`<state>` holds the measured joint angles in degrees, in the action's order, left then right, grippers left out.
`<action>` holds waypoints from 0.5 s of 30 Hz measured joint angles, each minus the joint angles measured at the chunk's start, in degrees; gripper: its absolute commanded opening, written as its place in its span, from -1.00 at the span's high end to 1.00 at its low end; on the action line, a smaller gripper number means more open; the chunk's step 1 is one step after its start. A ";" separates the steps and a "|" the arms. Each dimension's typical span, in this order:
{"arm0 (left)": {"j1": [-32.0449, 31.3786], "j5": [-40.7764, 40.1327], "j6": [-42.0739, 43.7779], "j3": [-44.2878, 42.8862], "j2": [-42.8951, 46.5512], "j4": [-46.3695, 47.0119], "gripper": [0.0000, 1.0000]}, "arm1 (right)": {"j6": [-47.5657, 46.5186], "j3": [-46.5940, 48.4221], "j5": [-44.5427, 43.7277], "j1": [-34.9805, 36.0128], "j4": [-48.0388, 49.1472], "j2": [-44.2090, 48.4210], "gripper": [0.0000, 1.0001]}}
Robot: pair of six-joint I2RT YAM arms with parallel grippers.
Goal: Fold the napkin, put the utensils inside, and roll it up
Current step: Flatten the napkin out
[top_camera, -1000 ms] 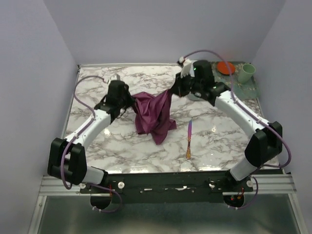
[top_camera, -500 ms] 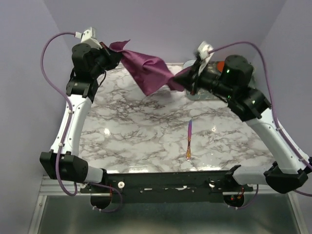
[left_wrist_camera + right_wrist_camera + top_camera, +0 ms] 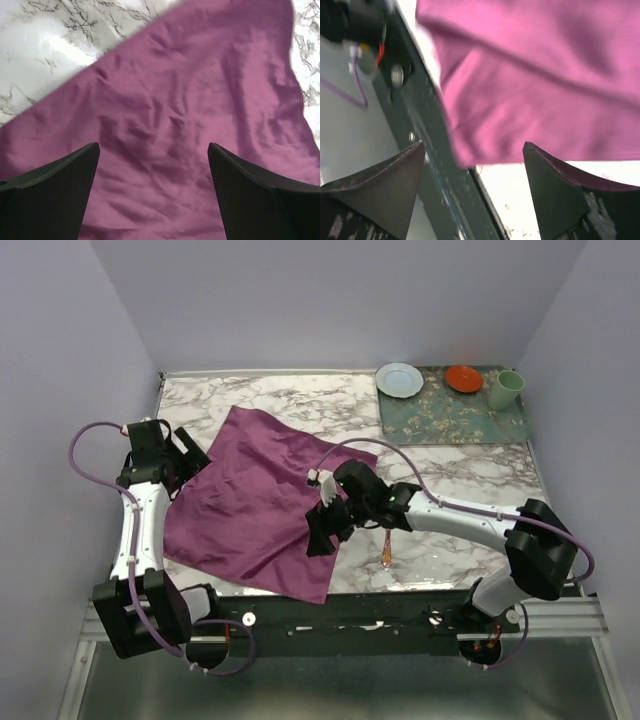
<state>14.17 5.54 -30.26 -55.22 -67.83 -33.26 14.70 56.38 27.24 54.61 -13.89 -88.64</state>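
The plum-purple napkin [image 3: 258,502] lies spread out on the marble table, its near corner reaching over the front edge. My left gripper [image 3: 187,452] is open at the middle of the napkin's left edge; in the left wrist view the cloth [image 3: 200,100] lies below the open gripper [image 3: 152,146], nothing held. My right gripper [image 3: 322,532] is open over the napkin's right near edge. In the right wrist view the napkin's corner [image 3: 530,80] hangs past the open gripper [image 3: 474,146]. The knife [image 3: 386,553] lies to the right of the napkin, its blade end hidden under my right arm.
A green floral mat [image 3: 455,418] sits at the back right with a pale plate [image 3: 399,379], an orange dish [image 3: 463,378] and a green cup [image 3: 505,390]. The dark frame rail [image 3: 435,165] runs along the table's near edge.
Both grippers held the napkin stretched up in the air. It now lies flat on the table; both arms came toward the near side, the right one also down, and both grippers opened and let go.
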 measured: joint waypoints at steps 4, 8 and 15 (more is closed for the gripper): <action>-0.83 -0.50 -0.37 -0.57 0.74 -0.15 -0.76 | 3.10 4.00 -2.14 -5.33 0.17 0.66 -0.74; -4.68 1.31 -0.68 -1.73 -0.28 2.38 -0.64 | 8.90 8.33 -4.42 -13.60 0.96 -2.19 -0.68; -12.20 6.60 -2.75 -3.93 -19.19 12.52 0.15 | 12.92 13.00 -7.28 -19.45 0.04 -12.90 0.04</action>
<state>1.98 12.14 -33.01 -59.16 -87.02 -20.73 27.62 69.38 19.97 35.16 -13.85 -101.54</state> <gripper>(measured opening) 0.578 0.745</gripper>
